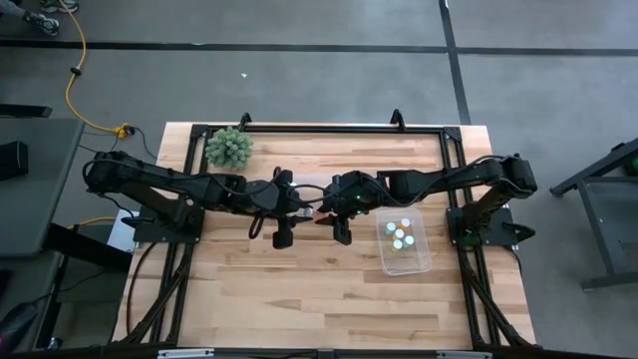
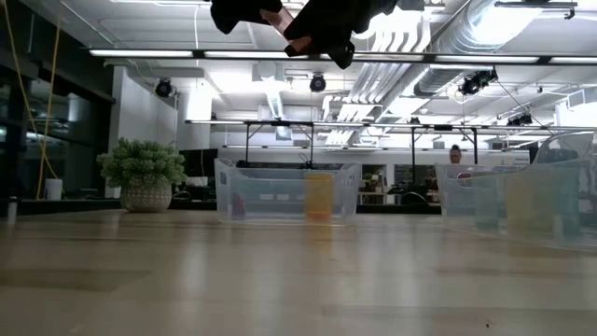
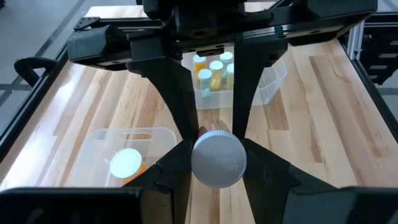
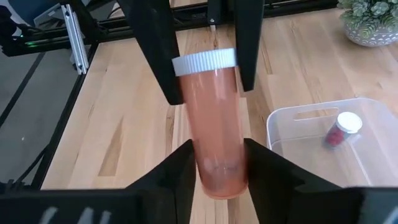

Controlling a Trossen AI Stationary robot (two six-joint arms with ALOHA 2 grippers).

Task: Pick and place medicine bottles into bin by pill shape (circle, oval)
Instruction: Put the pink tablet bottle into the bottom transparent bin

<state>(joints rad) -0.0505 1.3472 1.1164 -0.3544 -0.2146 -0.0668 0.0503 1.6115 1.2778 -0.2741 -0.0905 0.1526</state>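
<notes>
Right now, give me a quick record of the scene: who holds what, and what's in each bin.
held: one orange bottle, white cap, in mid-air over mid-table
left gripper: shut on the cap
right gripper: shut on the body's lower end
right bin: five bottles, standing
second bin: near the grippers, holds two bottles
plant: far left corner

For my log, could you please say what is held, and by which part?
An orange cylindrical bottle with white ribbed cap: the left gripper clamps the cap, the right gripper its bottom end.
</notes>
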